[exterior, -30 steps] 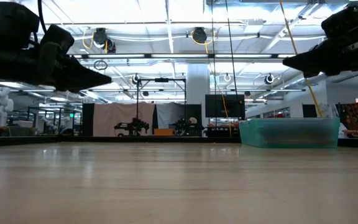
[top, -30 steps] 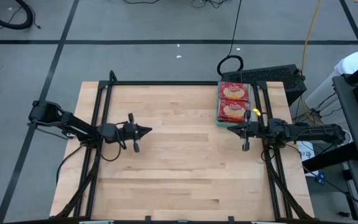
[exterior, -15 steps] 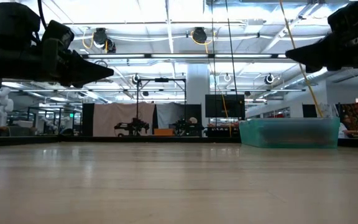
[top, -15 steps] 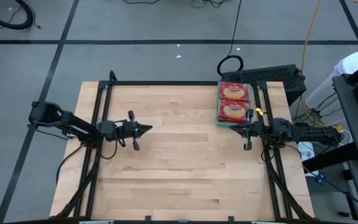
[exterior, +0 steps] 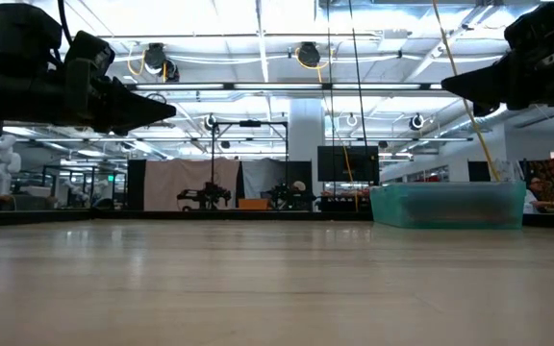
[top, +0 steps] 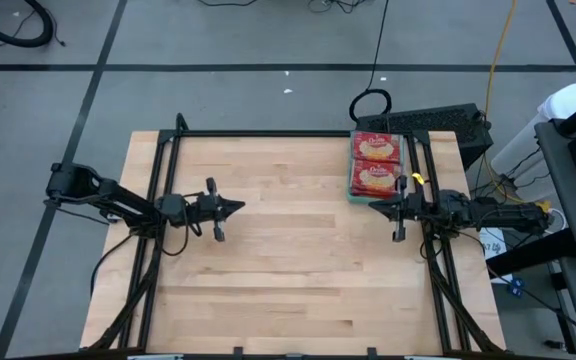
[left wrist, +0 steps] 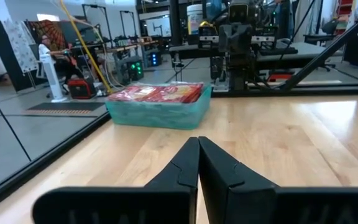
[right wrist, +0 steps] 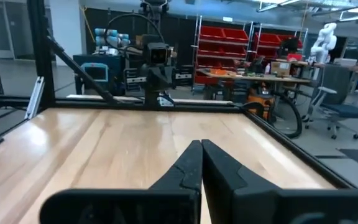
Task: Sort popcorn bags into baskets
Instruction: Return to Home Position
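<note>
At far right of your tabletop: basket, bags stacked inside, none loose, so sorting looks done. Left gripper, right gripper: fingers closed, empty, held above bare wood, tips facing, likely a home pose.

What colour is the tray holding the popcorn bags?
The tray is teal green; the left wrist view shows it best.

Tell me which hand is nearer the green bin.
Right. The right hand hovers just beside the green bin; the left hand hangs far across the table.
</note>
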`<state>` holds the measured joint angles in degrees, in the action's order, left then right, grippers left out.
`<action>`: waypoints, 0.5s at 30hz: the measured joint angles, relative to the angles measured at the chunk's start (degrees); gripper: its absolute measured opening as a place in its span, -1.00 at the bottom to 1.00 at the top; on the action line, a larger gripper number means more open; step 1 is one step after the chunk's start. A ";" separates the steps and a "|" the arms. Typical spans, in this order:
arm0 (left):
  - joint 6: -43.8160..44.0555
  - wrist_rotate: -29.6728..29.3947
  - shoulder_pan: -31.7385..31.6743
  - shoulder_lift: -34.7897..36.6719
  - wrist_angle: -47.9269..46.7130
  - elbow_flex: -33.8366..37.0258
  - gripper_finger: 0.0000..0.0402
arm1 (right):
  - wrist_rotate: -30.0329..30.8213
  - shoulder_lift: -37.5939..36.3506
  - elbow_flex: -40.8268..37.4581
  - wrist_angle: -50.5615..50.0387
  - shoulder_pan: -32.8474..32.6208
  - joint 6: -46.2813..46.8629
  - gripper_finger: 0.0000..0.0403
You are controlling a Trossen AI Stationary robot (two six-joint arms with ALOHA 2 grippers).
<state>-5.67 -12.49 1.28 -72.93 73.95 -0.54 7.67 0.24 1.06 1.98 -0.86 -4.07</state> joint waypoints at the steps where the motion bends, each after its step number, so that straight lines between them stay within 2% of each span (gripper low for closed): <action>1: -0.29 0.00 -0.04 0.00 -0.16 0.00 -0.95 | -0.17 0.40 0.00 -0.02 0.00 0.15 -1.00; 6: -0.43 -0.02 -0.20 0.00 -0.74 0.00 -0.95 | -2.14 1.45 0.02 -0.54 0.00 1.58 -1.00; 10: -0.44 -0.02 -0.20 0.00 -0.85 0.00 -0.95 | -6.46 1.48 0.02 -1.39 0.00 1.91 -1.00; 15: -0.22 0.03 -0.20 0.00 -0.52 0.00 -0.95 | -6.77 1.48 0.02 -1.42 0.00 1.62 -1.00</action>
<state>-5.89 -12.46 1.08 -72.93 73.43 -0.54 0.90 1.72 1.08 0.56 -0.86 -2.45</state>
